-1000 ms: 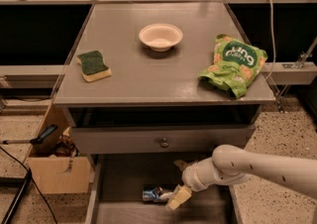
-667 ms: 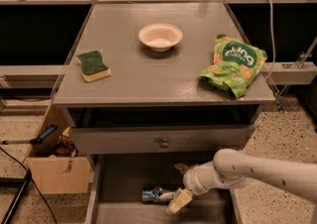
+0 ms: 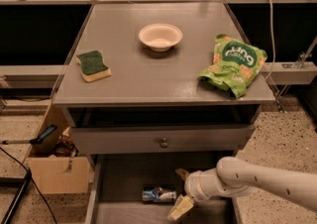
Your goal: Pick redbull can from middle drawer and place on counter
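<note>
The redbull can [image 3: 158, 194] lies on its side on the floor of the open middle drawer [image 3: 124, 188], below the closed drawer front with the round knob. My gripper [image 3: 179, 192] reaches into the drawer from the right on a white arm. One pale fingertip [image 3: 180, 208] sits in front of the can's right end and the other [image 3: 182, 173] behind it. The fingers are spread and hold nothing. The grey counter [image 3: 148, 74] above carries a sponge, a bowl and a snack bag.
On the counter are a green-and-yellow sponge [image 3: 93, 65] at left, a white bowl [image 3: 160, 36] at the back middle and a green snack bag [image 3: 233, 64] at right. A cardboard box [image 3: 54, 166] with tools stands on the floor left of the cabinet.
The arm has drawn slightly lower and to the right in the drawer. The can has not moved.
</note>
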Robot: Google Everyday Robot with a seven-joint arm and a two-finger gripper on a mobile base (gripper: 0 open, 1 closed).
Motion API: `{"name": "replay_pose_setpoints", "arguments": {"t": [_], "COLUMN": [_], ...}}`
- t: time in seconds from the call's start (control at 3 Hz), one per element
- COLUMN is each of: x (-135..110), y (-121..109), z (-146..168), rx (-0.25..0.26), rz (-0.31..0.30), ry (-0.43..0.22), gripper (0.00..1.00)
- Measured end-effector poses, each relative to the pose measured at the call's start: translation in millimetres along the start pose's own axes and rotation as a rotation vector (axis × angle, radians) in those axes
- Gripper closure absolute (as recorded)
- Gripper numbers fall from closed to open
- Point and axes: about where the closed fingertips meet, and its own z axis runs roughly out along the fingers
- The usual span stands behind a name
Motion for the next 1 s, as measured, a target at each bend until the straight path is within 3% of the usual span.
{"name": "replay_pose_setpoints", "arguments": {"t": [0.33, 0.67, 1.0], "x": [21.0, 21.1, 21.1], "y": [2.9, 3.0, 3.0], "z": [25.9, 26.1, 26.1], "rx": [-0.022, -0.023, -0.023], "rz": [0.007, 0.007, 0.007], "ry": [0.01, 0.01, 0.01], "gripper": [0.0, 0.03, 0.26]}}
